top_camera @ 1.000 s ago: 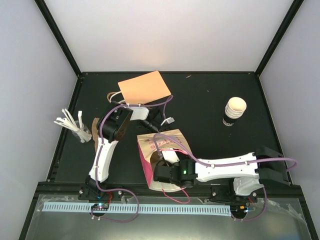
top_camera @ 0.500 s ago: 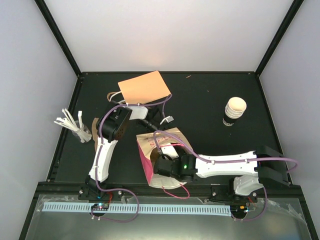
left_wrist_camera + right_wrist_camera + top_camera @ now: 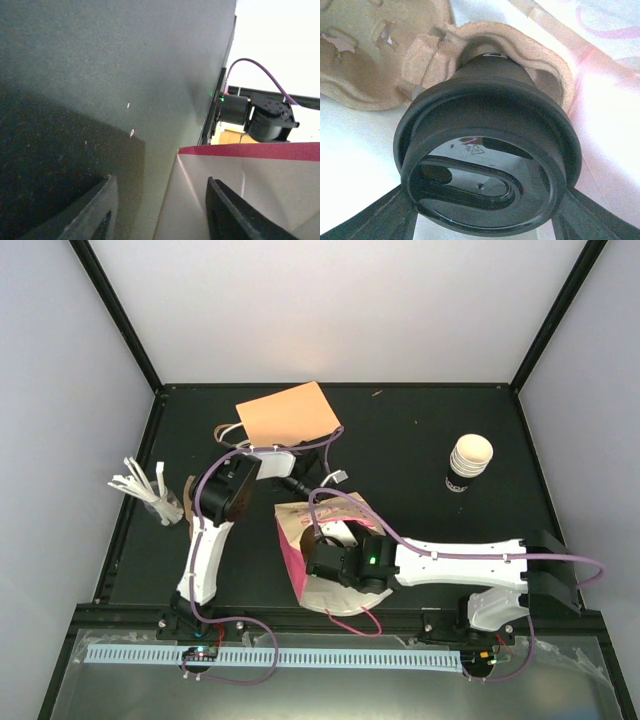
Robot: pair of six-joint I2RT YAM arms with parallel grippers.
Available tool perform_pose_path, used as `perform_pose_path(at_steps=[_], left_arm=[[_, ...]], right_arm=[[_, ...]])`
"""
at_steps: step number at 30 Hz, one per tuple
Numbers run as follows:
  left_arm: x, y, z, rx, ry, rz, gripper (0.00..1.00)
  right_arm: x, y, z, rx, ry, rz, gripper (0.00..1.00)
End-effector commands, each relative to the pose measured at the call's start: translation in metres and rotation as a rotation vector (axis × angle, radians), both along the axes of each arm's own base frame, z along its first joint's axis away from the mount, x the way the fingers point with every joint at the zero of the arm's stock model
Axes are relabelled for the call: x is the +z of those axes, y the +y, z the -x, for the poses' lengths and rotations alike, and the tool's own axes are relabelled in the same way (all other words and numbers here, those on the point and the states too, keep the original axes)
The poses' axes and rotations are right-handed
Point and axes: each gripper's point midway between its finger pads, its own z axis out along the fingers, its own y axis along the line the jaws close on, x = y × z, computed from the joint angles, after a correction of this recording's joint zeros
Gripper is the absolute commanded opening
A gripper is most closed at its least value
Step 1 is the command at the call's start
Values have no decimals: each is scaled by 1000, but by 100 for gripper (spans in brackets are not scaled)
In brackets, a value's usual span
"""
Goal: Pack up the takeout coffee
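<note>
The pink and white paper bag stands upright near the table's front edge, its mouth open upward. My right gripper reaches into it. There its fingers press both sides of a dark cup's black lid. That cup sits in the brown pulp carrier. My left gripper hovers open at the bag's upper edge, and the bag wall stands between its fingers without being pinched. A stack of cream-white paper cups with a dark lower part stands apart at the back right.
A flat orange paper bag lies at the back left. A bundle of thin white sticks and a brown pulp piece sit at the left edge. Black frame rails border the dark table.
My left gripper has opened and let go of the bag's edge. The right arm has shifted slightly back and right in the bag with the lidded cup, and its fingers have narrowed slightly.
</note>
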Motion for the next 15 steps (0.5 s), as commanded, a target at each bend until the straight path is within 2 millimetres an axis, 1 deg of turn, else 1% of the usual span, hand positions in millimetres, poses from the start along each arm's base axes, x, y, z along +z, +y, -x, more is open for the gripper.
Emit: perform_pose_path(at_steps=[1,2,3,4,6,7,8,10,12,14,15], left_arm=[[7,6,-15,27,-99,-165,57],[10,10,-24,50,-118,-181,62],[16,12,-31,68,-131,-177,69],[24,13,-38,83,-146,-166,78],[37,17,-49,108,-179,-166,92],[41,19,-53,116,-197,-181,97],[45,22,-57,124,-215,-198,99],[52,27,-62,136,-241,-222,99],[57,33,-65,151,-260,-238,99],[56,37,-66,160,-263,-246,99],[54,36,-64,156,-248,-234,99]], right_arm=[[-6,-15,17,45,165,77,70],[-4,-17,19,47,180,85,70],[-2,-20,20,48,192,94,70],[1,-21,21,54,206,98,70],[7,-23,22,64,230,98,70],[10,-23,23,71,252,97,71],[12,-24,24,82,272,102,70],[17,-28,25,88,290,129,70],[22,-33,23,84,285,160,73],[28,-38,20,77,268,182,75],[30,-38,19,74,259,185,75]])
